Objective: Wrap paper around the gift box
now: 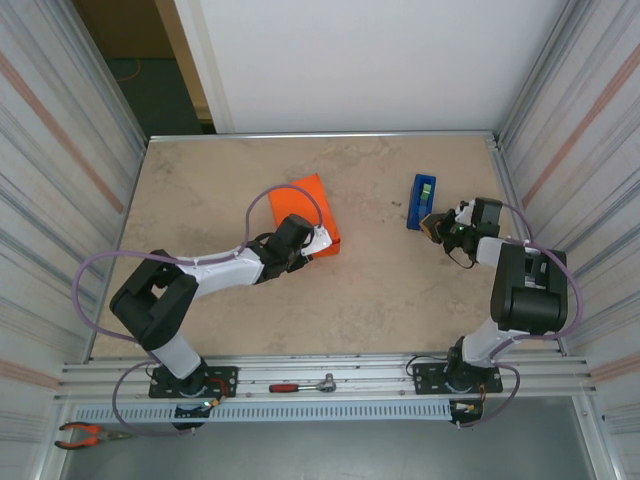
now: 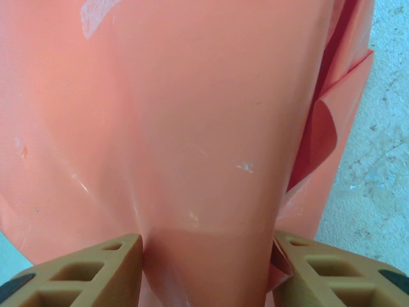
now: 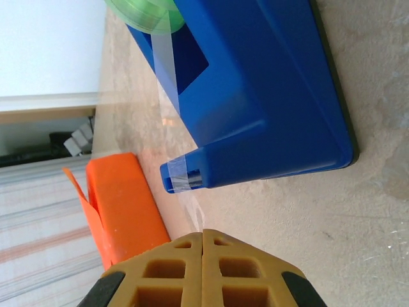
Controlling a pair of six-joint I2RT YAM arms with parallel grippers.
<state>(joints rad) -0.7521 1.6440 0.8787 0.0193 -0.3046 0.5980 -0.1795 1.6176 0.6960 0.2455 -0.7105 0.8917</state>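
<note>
The gift box [image 1: 305, 212] lies left of the table's middle, covered in the orange paper [image 2: 211, 128]. My left gripper [image 1: 318, 240] is at its near right corner, and both tan fingers [image 2: 102, 268] press the papered sides of the box. A loose paper flap [image 2: 319, 141] curls out on the right. The box also stands at the left of the right wrist view [image 3: 124, 204]. My right gripper [image 3: 202, 233] sits just in front of the blue tape dispenser [image 3: 268, 96], shut on a clear tape strip [image 3: 193, 208] running from the cutter.
The tape dispenser [image 1: 421, 200] stands right of centre, with a green roll [image 3: 144, 16] in it. Striped curtains close in the table [image 1: 200, 200] on both sides. A red-handled tool [image 1: 300, 385] lies on the near rail, and orange pliers [image 1: 90, 435] lie in front of it.
</note>
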